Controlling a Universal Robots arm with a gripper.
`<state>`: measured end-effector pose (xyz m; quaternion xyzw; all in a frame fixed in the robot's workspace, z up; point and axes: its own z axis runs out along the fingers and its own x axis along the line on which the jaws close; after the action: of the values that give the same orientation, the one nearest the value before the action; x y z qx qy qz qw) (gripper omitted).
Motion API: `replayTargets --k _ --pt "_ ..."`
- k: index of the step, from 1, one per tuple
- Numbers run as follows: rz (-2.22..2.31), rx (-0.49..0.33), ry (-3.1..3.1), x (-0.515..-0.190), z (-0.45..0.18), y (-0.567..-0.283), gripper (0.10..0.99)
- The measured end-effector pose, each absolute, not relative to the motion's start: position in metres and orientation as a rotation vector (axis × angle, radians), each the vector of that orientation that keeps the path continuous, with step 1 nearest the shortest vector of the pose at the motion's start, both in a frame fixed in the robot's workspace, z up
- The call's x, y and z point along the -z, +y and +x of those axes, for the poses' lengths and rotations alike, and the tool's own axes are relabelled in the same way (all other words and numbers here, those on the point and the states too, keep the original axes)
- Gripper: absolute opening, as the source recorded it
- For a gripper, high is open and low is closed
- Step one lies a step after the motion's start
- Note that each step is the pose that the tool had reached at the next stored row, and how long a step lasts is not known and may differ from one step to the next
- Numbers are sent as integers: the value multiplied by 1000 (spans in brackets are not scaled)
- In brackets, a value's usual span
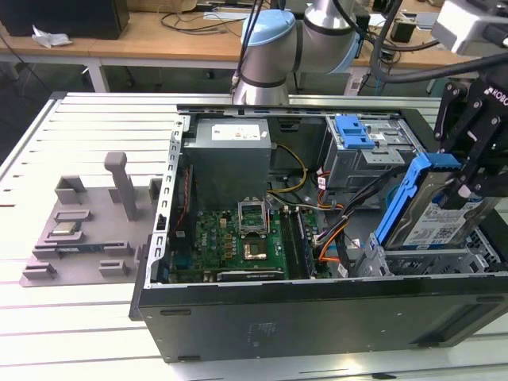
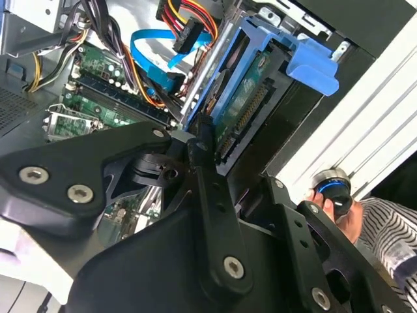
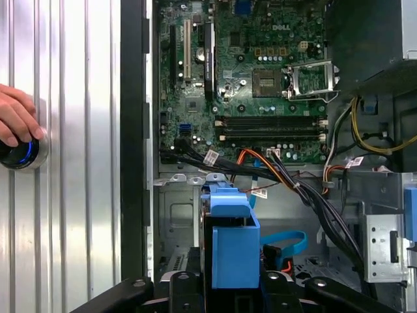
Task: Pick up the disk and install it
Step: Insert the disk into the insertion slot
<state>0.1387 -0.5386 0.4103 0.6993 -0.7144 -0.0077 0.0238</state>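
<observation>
At the right of the exterior view, the gripper (image 1: 468,171) holds the disk (image 1: 441,213) by its blue carrier bracket, fingers closed on its upper edge, with the drive tilted steeply above the metal drive cage (image 1: 432,258) at the lower right corner of the open computer case (image 1: 317,317). The pickup appears done; seating remains, since the disk stands proud of the cage and not level within it. The arm (image 1: 274,48) rises from the top centre of the frame behind the case and reaches across to the right, wrist angled downward over the bay. In the first wrist view, the blue bracket (image 3: 231,244) sits at bottom centre between the dark fingers, the motherboard (image 3: 247,78) above it. At that view's left edge, a person's hand (image 3: 16,120) rests on a round knob (image 3: 23,153) on the slatted table (image 3: 78,195).
</observation>
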Motion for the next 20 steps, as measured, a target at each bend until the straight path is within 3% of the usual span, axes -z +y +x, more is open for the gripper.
replayTargets --k 12,13,14,18,20 --pt "2164 24 -2211 -397 139 -539 361" --pt "2164 24 -2211 -397 139 -539 369" --pt "2164 24 -2211 -397 139 -539 435" --pt "2164 24 -2211 -397 139 -539 435" --pt "2164 24 -2211 -397 139 -539 357"
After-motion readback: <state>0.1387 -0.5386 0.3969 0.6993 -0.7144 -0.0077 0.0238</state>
